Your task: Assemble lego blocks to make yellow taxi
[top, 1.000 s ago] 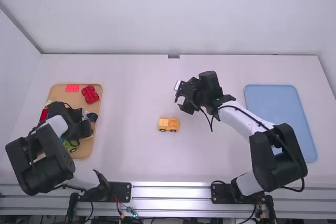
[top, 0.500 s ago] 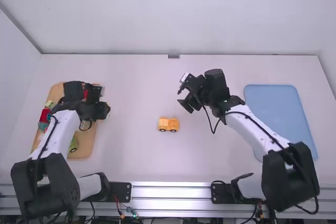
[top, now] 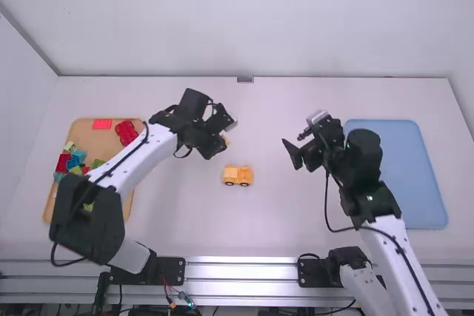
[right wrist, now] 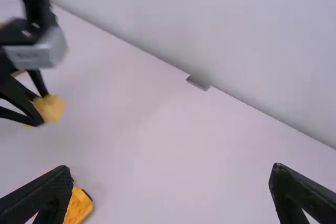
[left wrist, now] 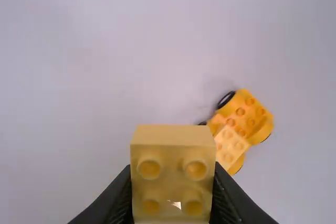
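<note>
Two grippers out over the white table (top: 170,220): your left gripper (top: 221,140) is closed on a yellow block (left wrist: 173,174), near the yellow toy car (top: 238,175) and beyond it in the high view; your right gripper (top: 297,144) is open, to the right of the car. Surroundings: at your left, a tan tray (top: 92,138) holds a flat red brick (top: 102,123), a dark red piece (top: 126,132) and blue and green blocks; your left forearm crosses over part of it. At your right lies a blue tray (top: 381,153), apart from the car. Obstruction: in the left wrist view the held block overlaps the car's near corner. Orientation: the car stands upright, long axis running left to right across the table, wheels seen on the side toward the arm bases; you cannot tell front from rear. The block's face with four studs points toward the left wrist camera; long axis cannot be told.
</note>
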